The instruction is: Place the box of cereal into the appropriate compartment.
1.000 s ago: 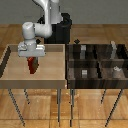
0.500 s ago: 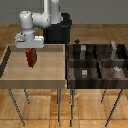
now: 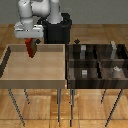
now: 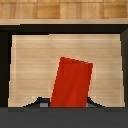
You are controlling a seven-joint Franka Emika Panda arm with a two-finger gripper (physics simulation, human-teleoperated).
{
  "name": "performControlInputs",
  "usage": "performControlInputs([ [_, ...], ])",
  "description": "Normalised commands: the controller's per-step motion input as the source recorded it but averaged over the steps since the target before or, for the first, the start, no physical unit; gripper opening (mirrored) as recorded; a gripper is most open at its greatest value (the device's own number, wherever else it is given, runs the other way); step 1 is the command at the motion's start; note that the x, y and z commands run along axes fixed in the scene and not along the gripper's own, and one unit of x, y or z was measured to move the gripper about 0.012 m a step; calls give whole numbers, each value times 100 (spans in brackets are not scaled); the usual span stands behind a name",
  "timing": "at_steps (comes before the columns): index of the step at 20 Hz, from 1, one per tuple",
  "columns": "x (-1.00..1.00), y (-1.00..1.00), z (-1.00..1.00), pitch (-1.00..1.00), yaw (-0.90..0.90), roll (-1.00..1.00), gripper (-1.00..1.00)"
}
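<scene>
A wooden plank floor runs behind and beneath two stands on thin metal legs, and we start with what lies nearest in the exterior view. There, the front rim of the light wooden tray (image 3: 33,81) faces us, its pale floor bare as far as we can see. Beside it, on the exterior view's right, stands the dark brown compartmented organiser (image 3: 97,66), its cells holding a few small grey and white pieces too small for us to name.

Farther back, over the tray's far edge near its far corner on the exterior view's left, the white arm's gripper (image 3: 31,44) hangs above the tray floor. Its fingers are clamped on the small red flat cereal box (image 3: 31,48), which we see lifted clear of the wood. In the wrist view the cereal box (image 4: 71,82) sits tilted between the dark finger tips, with the tray's pale floor well below it.

We judge the pick-up done and the lift under way. What is left is the carry across to the organiser, choosing the fitting cell, lowering the box in and letting go.
</scene>
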Motion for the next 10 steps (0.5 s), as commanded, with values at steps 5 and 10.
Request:
performControlInputs([
  [5,-100,20,0,0,0,0,-100],
  [10,0,80,0,0,0,0,-100],
])
